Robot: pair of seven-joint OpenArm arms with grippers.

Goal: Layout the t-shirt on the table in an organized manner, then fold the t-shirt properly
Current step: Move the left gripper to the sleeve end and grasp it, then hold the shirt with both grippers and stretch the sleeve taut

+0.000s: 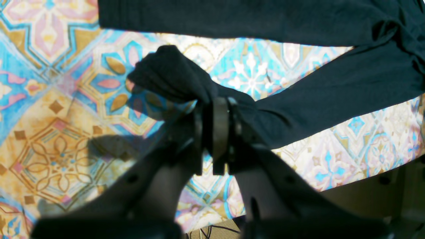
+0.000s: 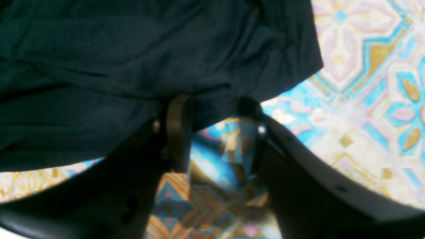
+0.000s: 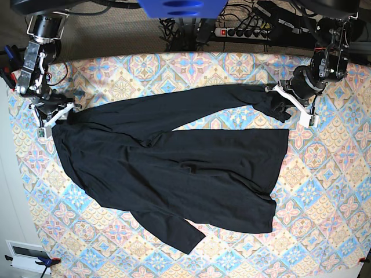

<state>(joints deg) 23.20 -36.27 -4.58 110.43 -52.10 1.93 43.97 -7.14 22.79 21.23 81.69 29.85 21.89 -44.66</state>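
The black t-shirt (image 3: 174, 168) lies spread over the middle of the patterned table (image 3: 324, 191), one long sleeve stretched toward the far right. My left gripper (image 3: 284, 99) is at that sleeve's end. In the left wrist view the left gripper (image 1: 217, 103) is shut on the cuff, and the t-shirt (image 1: 332, 89) sleeve runs away to the right. My right gripper (image 3: 55, 116) sits at the shirt's far left corner. Seen from the right wrist, the right gripper (image 2: 212, 101) is open, with tablecloth showing between its fingers and the t-shirt (image 2: 132, 59) edge lying across the tips.
A power strip (image 3: 243, 32) and cables lie beyond the table's far edge. A white device (image 3: 26, 255) sits off the near left corner. The table edge (image 1: 365, 179) drops away close to my left gripper.
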